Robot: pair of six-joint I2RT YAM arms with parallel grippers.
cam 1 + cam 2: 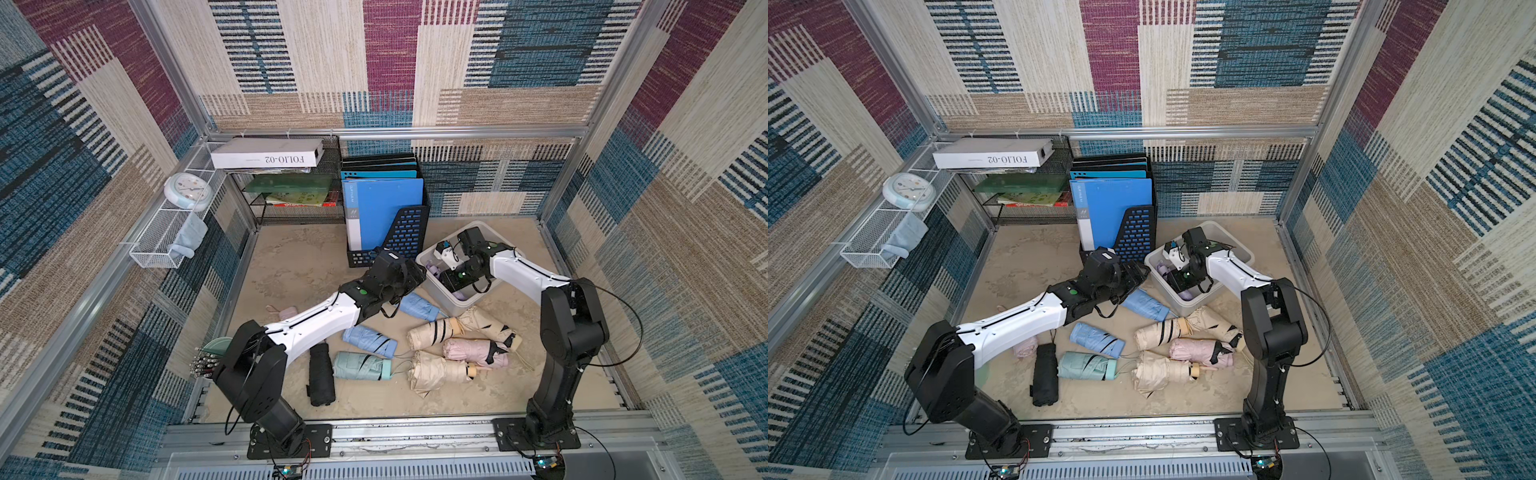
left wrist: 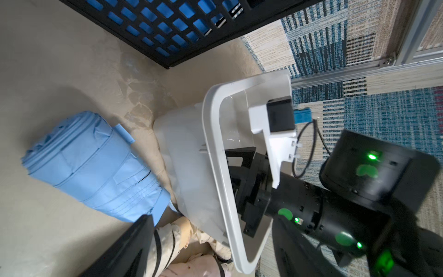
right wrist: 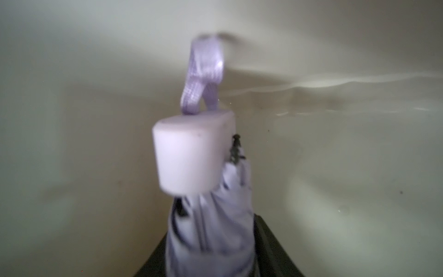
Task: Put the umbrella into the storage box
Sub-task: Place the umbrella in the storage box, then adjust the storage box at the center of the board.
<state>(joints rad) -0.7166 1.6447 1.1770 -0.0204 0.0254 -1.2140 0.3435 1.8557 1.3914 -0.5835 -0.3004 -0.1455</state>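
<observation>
The light grey storage box [image 1: 478, 227] [image 1: 1215, 227] stands at the back right of the floor. My right gripper [image 1: 451, 283] [image 3: 211, 259] reaches down inside it. Its jaws lie close against both sides of a folded lilac umbrella [image 3: 191, 156] [image 1: 432, 270] [image 1: 1163, 268], whose handle and strap point at the box wall [image 3: 335, 144]. My left gripper [image 1: 409, 277] [image 2: 211, 254] hangs open and empty just outside the box rim [image 2: 215, 148], above a light blue umbrella [image 1: 417, 306] [image 2: 96, 165]. Several more folded umbrellas lie on the floor: blue [image 1: 370, 340], mint [image 1: 359, 365], black [image 1: 321, 374], beige [image 1: 432, 334] and pink [image 1: 473, 351].
A black perforated file holder [image 1: 401, 235] [image 2: 167, 28] with blue folders stands just left of the box. A wire shelf [image 1: 291, 208] with books is at the back left. On the left wall hangs a white mesh basket [image 1: 166, 237] with a clock. A pen cup [image 1: 208, 361] sits by the left arm's base.
</observation>
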